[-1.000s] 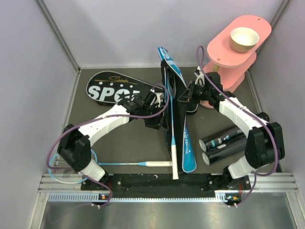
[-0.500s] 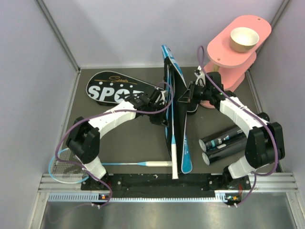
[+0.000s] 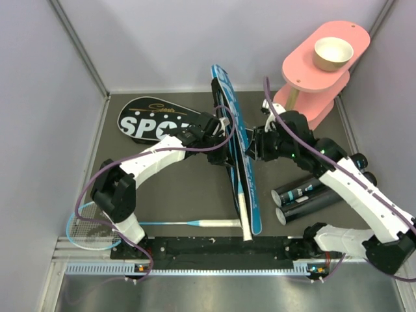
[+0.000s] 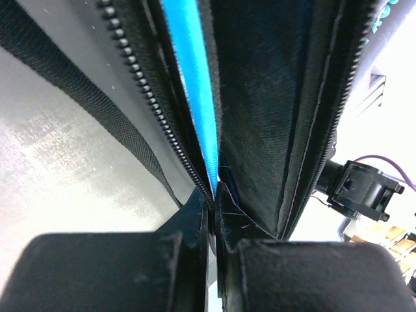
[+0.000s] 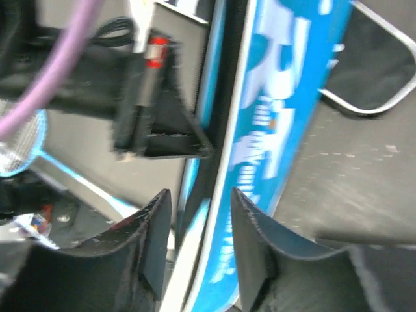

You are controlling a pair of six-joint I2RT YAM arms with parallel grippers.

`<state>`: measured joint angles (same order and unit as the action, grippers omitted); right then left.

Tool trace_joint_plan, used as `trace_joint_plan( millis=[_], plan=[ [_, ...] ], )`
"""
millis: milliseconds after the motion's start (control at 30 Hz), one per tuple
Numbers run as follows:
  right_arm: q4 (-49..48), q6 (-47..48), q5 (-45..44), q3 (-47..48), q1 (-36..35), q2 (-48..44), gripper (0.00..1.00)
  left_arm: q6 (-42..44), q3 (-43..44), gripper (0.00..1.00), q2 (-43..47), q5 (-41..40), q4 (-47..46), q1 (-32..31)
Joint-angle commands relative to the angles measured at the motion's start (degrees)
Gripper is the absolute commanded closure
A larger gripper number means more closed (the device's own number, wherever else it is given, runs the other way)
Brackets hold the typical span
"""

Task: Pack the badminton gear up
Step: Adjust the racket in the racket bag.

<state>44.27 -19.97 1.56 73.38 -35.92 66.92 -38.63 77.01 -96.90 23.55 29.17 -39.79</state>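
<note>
Blue racket bag (image 3: 249, 192) stands on edge mid-worktop (image 3: 188, 195) in the top view, between the two arms, with a white racket handle (image 3: 242, 211) poking from its near end. It looks light and soft-sided, likely to flop or fold. The firmer zipped rim seems the sensible place to hold. A second ago the left jaws stood apart beside it while the right jaws were clamped. Now the roles are swapped: the right elbow has swung outward and the bag leans further left.

Left wrist view: the left jaws are pinched tight on the bag's blue trim (image 4: 195, 97), beside the zip teeth (image 4: 130, 71).

Right wrist view: the right jaws are parted, and the bag's rim runs between the fingers (image 5: 153, 253), seemingly touching neither.
</note>
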Motion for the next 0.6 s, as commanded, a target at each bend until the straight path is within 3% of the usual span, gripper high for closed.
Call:
trace_joint_plan(
  millis=[0,33,67,233,467,567],
  plan=[
    [-6.36,-7.53,6.66,-6.57,-3.72,-0.21,0.73,-1.45,0.24,1.0,4.17,0.54,-4.73,0.15],
    [-9.44,-8.15,7.48,-7.89,-3.72,-0.03,0.89,-1.53,0.07,1.0,4.27,0.27,-4.39,0.15],
    [-10.51,-8.51,8.53,-9.73,-3.98,0.58,0.91,-1.79,-0.02,1.0,4.53,0.44,-4.3,0.24],
    [-15.52,-8.78,10.74,-15.02,-4.59,1.11,0.92,-1.8,0.5,1.0,4.53,-0.17,-3.77,0.15],
    [-15.01,-7.46,5.91,-18.19,-6.71,0.05,0.9,-1.53,2.88,1.0,4.27,-0.96,-2.28,-0.2],
    [-14.56,-7.72,3.2,-19.41,-6.79,1.37,0.8,-1.27,4.02,1.0,4.7,-1.23,-1.66,-0.46]
  ],
)
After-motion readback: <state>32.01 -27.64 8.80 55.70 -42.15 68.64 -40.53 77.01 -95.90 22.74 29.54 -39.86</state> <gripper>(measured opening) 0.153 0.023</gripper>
